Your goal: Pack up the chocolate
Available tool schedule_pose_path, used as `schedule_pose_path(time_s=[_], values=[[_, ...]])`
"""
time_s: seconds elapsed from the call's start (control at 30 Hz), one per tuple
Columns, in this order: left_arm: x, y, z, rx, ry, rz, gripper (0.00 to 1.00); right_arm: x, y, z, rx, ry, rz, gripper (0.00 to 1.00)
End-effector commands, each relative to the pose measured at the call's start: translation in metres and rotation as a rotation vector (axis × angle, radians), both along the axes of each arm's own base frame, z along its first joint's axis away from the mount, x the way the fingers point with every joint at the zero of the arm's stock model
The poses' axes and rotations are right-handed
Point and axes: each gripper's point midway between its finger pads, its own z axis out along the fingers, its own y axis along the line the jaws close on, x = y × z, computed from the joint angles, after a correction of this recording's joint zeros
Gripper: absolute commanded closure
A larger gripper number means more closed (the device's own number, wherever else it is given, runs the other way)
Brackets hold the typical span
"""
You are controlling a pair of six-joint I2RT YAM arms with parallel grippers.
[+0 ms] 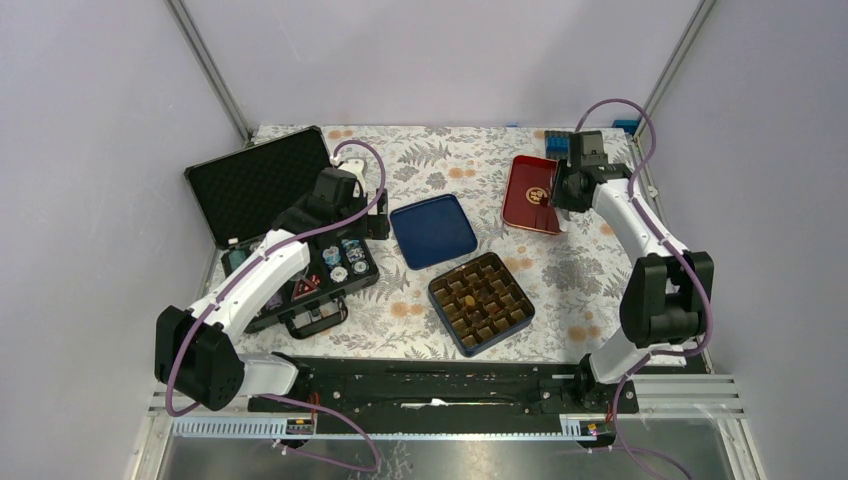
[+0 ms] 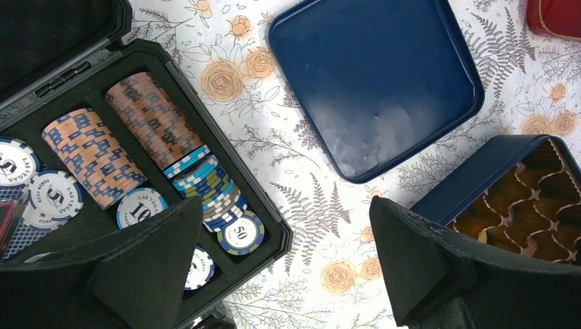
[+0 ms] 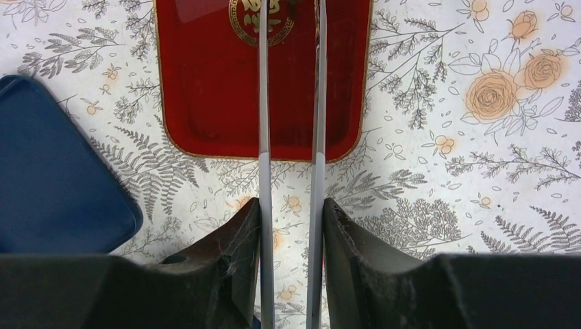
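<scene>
While my right gripper (image 3: 291, 205) is clamping tongs (image 3: 263, 103) above the red tray (image 3: 205, 82), my left gripper (image 2: 286, 205) is hanging wide open. I am finding one chocolate clearly, and the box (image 2: 466, 185) beside that gripper is looking largely unfilled.

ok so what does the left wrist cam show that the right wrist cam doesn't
Only left wrist: the black case of poker chips and the blue box with its brown grid insert. Only right wrist: metal tongs clamped in the right gripper, reaching over the red lid and its gold emblem. Both: the blue lid, the red lid and the floral tablecloth.
</scene>
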Motion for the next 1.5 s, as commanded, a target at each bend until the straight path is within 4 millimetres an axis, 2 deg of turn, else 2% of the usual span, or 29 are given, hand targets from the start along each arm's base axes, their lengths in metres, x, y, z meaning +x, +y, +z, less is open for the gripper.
schedule_pose_path(time_s=[0.0, 0.33, 0.57, 0.8, 1.0, 1.23, 1.47], values=[[0.006, -0.004, 0.015, -0.032, -0.060, -0.013, 0.01, -0.005, 0.001, 0.027, 0.022, -0.075, -0.010, 0.72], [0.004, -0.003, 0.017, -0.036, -0.067, -0.012, 0.01, -0.014, 0.005, 0.030, 0.044, -0.069, -0.002, 0.72], [0.005, -0.005, 0.019, -0.043, -0.067, -0.016, 0.01, -0.036, 0.022, 0.042, 0.072, -0.061, 0.043, 0.72], [0.005, -0.006, 0.022, -0.050, -0.076, -0.017, 0.01, -0.070, 0.033, 0.059, 0.028, -0.043, 0.094, 0.72], [0.005, -0.006, 0.022, -0.049, -0.077, -0.018, 0.01, -0.116, 0.048, 0.072, 0.026, 0.005, 0.177, 0.72], [0.005, -0.007, 0.021, -0.055, -0.068, -0.018, 0.01, -0.169, 0.055, 0.084, 0.065, 0.060, 0.231, 0.72], [0.006, -0.006, 0.020, -0.050, -0.069, -0.009, 0.01, -0.209, 0.063, 0.094, 0.151, 0.124, 0.282, 0.72]])
